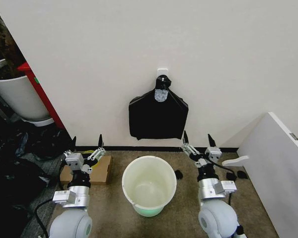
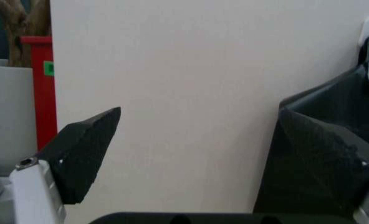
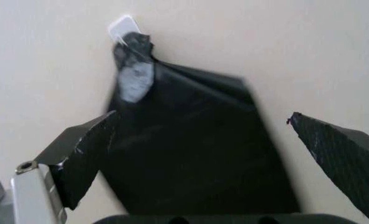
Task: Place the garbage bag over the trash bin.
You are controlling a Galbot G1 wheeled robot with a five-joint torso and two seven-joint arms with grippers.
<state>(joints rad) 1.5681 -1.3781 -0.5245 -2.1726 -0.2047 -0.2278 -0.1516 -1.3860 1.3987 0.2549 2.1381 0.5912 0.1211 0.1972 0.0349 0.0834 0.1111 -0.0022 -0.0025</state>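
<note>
Trash bin (image 1: 149, 184) is standing between both grippers, left gripper (image 1: 87, 148) at 9 o'clock, right gripper (image 1: 198, 143) at 3 o'clock, fingers apart; free floor is lying around its rim.

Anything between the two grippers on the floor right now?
Yes: in the head view the trash bin stands between the left gripper and the right gripper, both open. Its inside looks empty, with no bag on its rim.
</note>
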